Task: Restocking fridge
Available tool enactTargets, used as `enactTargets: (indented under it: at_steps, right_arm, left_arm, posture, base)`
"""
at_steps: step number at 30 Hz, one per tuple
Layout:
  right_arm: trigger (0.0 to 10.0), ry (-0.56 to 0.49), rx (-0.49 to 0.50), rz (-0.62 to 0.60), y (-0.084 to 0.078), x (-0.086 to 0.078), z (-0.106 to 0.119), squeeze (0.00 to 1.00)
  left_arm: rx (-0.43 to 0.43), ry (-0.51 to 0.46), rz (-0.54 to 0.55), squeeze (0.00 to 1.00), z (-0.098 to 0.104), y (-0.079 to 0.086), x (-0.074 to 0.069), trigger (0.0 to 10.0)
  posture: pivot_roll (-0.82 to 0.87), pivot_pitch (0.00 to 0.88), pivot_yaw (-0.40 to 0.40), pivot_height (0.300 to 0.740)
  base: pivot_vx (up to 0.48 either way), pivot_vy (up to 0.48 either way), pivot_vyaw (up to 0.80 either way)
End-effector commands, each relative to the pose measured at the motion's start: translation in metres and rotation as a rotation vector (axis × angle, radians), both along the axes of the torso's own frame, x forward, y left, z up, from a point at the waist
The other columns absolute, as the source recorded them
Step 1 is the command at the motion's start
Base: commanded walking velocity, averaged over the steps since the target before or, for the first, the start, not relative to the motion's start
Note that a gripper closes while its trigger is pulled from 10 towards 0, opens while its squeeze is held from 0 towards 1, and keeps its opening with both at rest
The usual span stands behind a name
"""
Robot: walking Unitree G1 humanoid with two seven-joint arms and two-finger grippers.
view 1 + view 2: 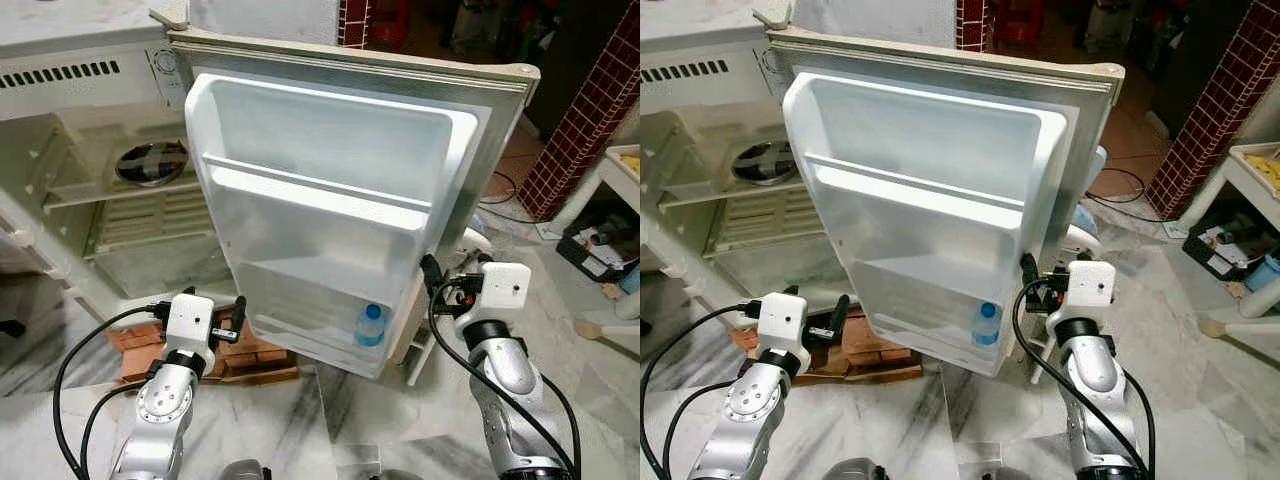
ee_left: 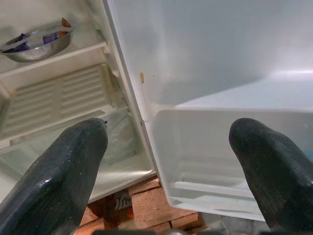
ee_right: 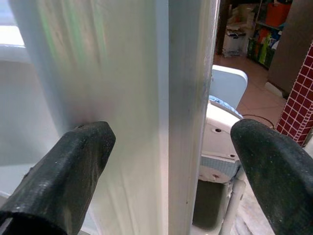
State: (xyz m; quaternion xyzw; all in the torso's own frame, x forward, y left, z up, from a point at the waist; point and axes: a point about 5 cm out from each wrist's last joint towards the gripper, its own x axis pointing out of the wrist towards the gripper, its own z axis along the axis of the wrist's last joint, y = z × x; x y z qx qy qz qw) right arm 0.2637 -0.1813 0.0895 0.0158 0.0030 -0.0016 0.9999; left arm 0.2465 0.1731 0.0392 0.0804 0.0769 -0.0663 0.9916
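Observation:
The white fridge door (image 1: 330,170) stands wide open in front of me, its inner shelves facing me. A small water bottle (image 1: 370,326) with a blue cap stands in the bottom door shelf (image 1: 300,320), toward its right end. My left gripper (image 2: 168,161) is open and low beside the door's hinge side, pointing at the gap between the door and the fridge cabinet (image 1: 120,220). My right gripper (image 3: 171,161) is open, with the door's outer edge (image 3: 188,98) between its fingers; one finger (image 3: 73,161) lies against the inner liner.
A steel bowl (image 1: 150,162) sits on a shelf inside the fridge. The fridge rests on red bricks (image 1: 250,355). A white appliance (image 3: 220,127) stands behind the door. At the right are a red tiled column (image 1: 590,110) and a white stand (image 1: 615,175) with clutter under it.

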Motion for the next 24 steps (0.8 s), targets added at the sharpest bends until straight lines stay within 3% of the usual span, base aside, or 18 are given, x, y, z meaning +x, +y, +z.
enactTargets:
  at_steps: [1,5,18,24]
  right_arm:
    - [10.0,-0.039,0.006,0.003,0.0002,0.0028,0.0089,0.0]
    - [10.0,-0.042,0.001,-0.001,0.0004,0.0035,0.0088,0.0]
    - [10.0,-0.051,-0.007,-0.001,0.0016,0.0066,0.0085,0.0]
    - [10.0,-0.057,0.001,0.042,0.0042,0.0113,0.0098,0.0]
  left_arm:
    - [0.015,0.003,-0.007,0.0,-0.0007,-0.0014,0.0002,10.0]
    - [0.022,0.001,-0.012,0.0,-0.0002,-0.0038,0.0016,10.0]
    - [0.017,0.003,-0.014,0.0,-0.0011,-0.0056,0.0023,10.0]
    - [0.006,0.002,-0.001,0.0,-0.0008,-0.0023,-0.0003,10.0]
  posture:
    - [0.01,0.0,0.009,0.74]
    - [0.01,0.0,0.01,0.74]
    - [0.01,0.0,0.01,0.74]
    - [0.02,0.0,0.01,0.74]
  base:
    - [0.0,0.0,0.0]
    - [0.0,-0.142,0.0]
    - [0.0,-0.397,0.0]
    - [0.0,0.0,0.0]
